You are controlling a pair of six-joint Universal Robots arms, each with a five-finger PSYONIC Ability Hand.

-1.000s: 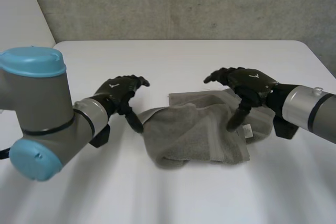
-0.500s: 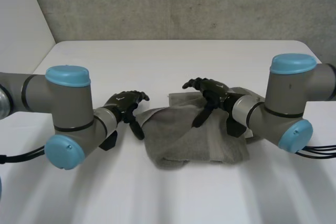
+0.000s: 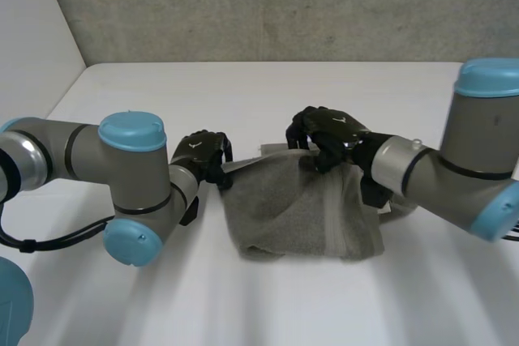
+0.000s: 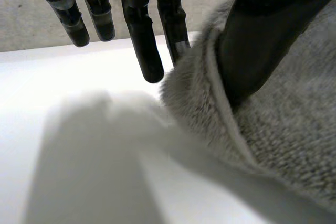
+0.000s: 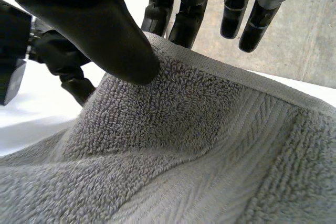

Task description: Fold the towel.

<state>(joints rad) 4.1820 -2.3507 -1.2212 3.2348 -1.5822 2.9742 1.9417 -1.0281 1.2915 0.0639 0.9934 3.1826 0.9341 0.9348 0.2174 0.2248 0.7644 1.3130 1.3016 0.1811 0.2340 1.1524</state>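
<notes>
A grey towel (image 3: 300, 216) sits in a bunched heap at the middle of the white bench (image 3: 243, 95). Its far edge is drawn up between the two hands, and the cloth slopes from there down to a rumpled fold at the heap's 6 o'clock.

The left hand (image 3: 201, 154) is at the towel's 10 o'clock corner. In the left wrist view its thumb (image 4: 262, 40) presses on the hem of the towel (image 4: 283, 129) with one finger tucked behind the edge, pinching the cloth. The other fingers (image 4: 142, 35) hang straight and slightly spread, clear of the towel.

The right hand (image 3: 328, 131) grips the far edge at about 12 o'clock. In the right wrist view its thumb (image 5: 100, 30) bears on the near face of the towel (image 5: 210, 145). Two fingers (image 5: 184, 19) go down behind the hem, so the edge is pinched between them. The remaining fingers stand free above the cloth. Beyond the thumb, the left hand (image 5: 63, 61) shows at the towel's corner.
</notes>
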